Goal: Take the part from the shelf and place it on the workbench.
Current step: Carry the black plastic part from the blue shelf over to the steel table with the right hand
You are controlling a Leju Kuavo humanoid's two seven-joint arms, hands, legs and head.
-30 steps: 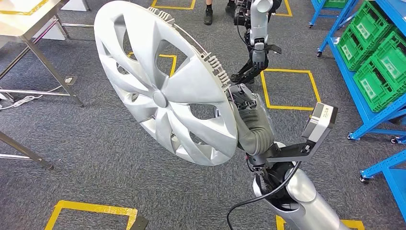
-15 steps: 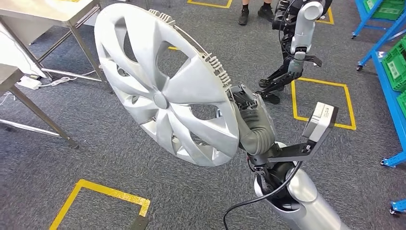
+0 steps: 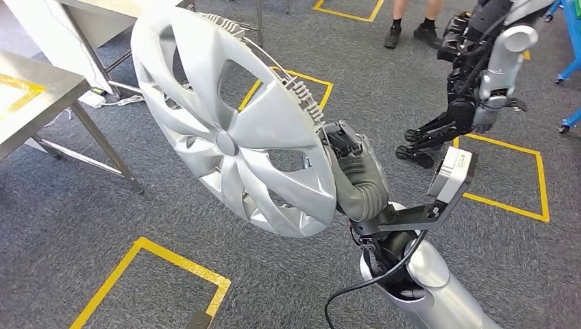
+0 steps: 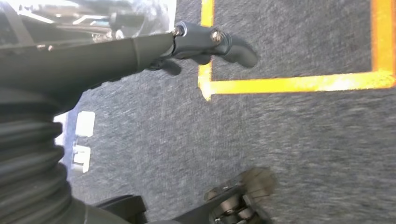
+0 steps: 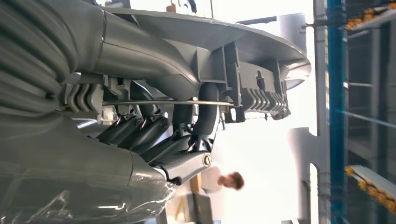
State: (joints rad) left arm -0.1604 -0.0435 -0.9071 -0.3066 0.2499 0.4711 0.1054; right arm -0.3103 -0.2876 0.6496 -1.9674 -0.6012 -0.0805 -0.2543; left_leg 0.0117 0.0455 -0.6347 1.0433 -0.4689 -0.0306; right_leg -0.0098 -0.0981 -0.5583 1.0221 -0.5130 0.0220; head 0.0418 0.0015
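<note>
The part is a large silver wheel cover point(image 3: 226, 130) with spoke openings, held upright and tilted in front of me in the head view. My right hand point(image 3: 356, 175) grips it at its right rim, fingers hooked behind the edge. In the right wrist view the dark fingers point(image 5: 154, 130) curl around the ribbed back of the wheel cover's rim point(image 5: 247, 46). A steel workbench point(image 3: 34, 96) stands at the far left, apart from the cover. My left hand point(image 4: 140, 51) hangs over grey carpet, fingers apart and holding nothing.
Another humanoid robot point(image 3: 486, 75) stands at the upper right, with a person's feet point(image 3: 411, 31) behind it. Yellow tape squares point(image 3: 157, 264) mark the carpet. A second table's legs point(image 3: 109, 72) rise at the top left. A blue rack point(image 5: 336, 93) appears in the right wrist view.
The whole head view has swung: the blue shelves with green crates have left at the right, and the workbench has come in at the left. My right hand still holds the wheel cover.
</note>
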